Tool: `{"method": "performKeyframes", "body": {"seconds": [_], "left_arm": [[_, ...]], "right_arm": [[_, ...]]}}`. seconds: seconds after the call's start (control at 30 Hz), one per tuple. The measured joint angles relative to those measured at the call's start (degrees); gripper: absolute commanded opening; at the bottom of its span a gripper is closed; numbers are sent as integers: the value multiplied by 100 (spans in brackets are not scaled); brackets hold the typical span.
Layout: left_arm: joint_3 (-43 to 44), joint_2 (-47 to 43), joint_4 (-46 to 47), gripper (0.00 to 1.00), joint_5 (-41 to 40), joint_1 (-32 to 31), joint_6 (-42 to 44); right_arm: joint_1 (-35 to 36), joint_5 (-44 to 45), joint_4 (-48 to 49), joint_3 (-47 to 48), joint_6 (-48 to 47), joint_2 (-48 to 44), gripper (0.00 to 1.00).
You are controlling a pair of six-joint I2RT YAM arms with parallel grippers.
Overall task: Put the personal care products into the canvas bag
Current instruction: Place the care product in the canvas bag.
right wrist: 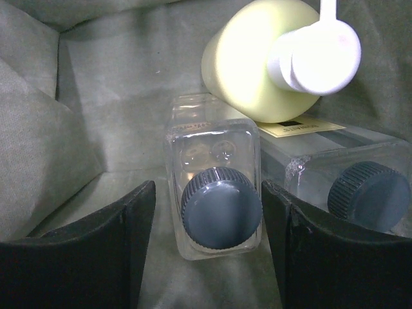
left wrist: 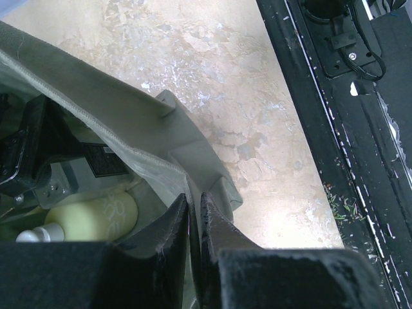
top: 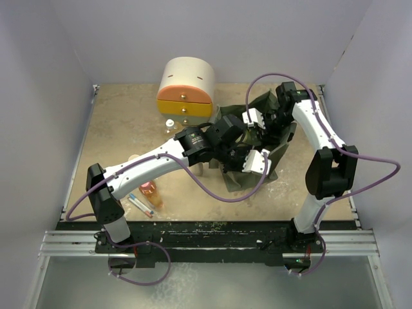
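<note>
The olive canvas bag lies right of the table's middle. My left gripper is shut on the bag's upper fabric edge and holds it up. My right gripper is inside the bag, open, with a clear square black-capped bottle lying loose between its fingers. A second clear black-capped bottle lies to its right, and the pale green pump bottle rests behind them. This pump bottle also shows in the left wrist view. An orange pink-capped bottle and some slim white sticks lie on the table at the near left.
The round cream, orange and yellow drawer unit stands at the back, with a small white-capped item in front of it. Both arms meet over the bag. The table's dark front rail runs close to the bag's near side.
</note>
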Motion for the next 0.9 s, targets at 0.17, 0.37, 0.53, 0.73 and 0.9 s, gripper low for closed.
{"method": "performKeyframes", "body": {"seconds": [0.17,0.37,0.53,0.73,0.9], "left_arm": [[0,0,-4,15,0,0,0],[0,0,-9,15,0,-2,-9],[0,-2,-15,15,0,-2,-11],[0,-2,-31,16,-4,-2,-11],[0,-2,-35,16,-2,-2,-13]], "right_arm": [[0,39,-63,92,24,4,71],[0,37,-162,219,24,4,70],[0,31,-286,376,20,4,70],[0,13,-365,468,20,4,70],[0,2,-402,529,24,-4,70]]}}
